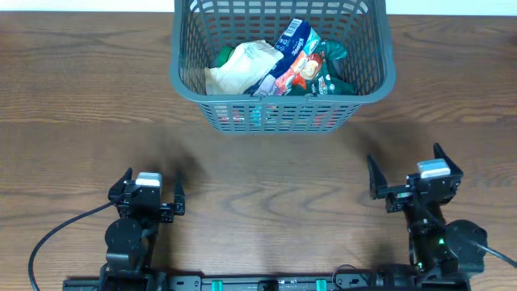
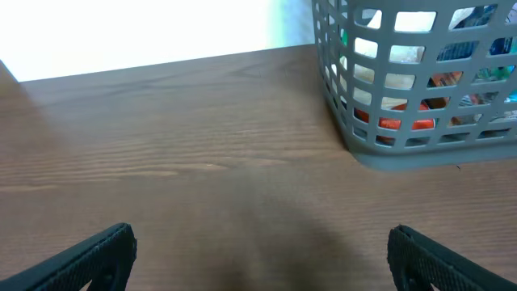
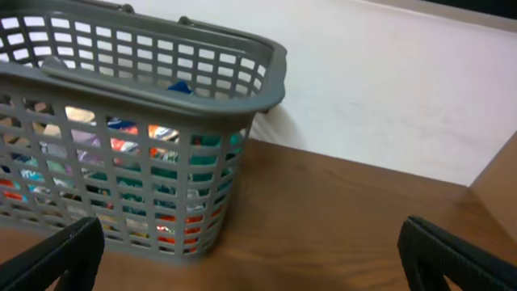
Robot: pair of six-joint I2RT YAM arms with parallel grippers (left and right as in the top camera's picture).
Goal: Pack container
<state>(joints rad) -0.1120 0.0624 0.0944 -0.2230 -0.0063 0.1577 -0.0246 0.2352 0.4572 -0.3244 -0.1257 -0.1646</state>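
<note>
The container (image 1: pixel 184 81) is a large grey lattice basket at the back middle of the table, holding several snack packets, among them a beige bag (image 1: pixel 241 66) and a blue and red packet (image 1: pixel 292 58). Its near wall also shows at the top right of the left wrist view (image 2: pixel 355 137) and at the left of the right wrist view (image 3: pixel 202 113). My left gripper (image 1: pixel 154 187) rests near the front left, open with nothing between its fingers (image 2: pixel 105 250). My right gripper (image 1: pixel 406 173) stands at the front right, open and empty, fingers (image 3: pixel 452 250) wide apart.
The wooden table (image 1: pixel 266 178) stretches bare between both arms and the basket. A black cable (image 1: pixel 56 234) runs from the left arm's base. A pale wall (image 3: pixel 388 89) rises behind the table's far edge.
</note>
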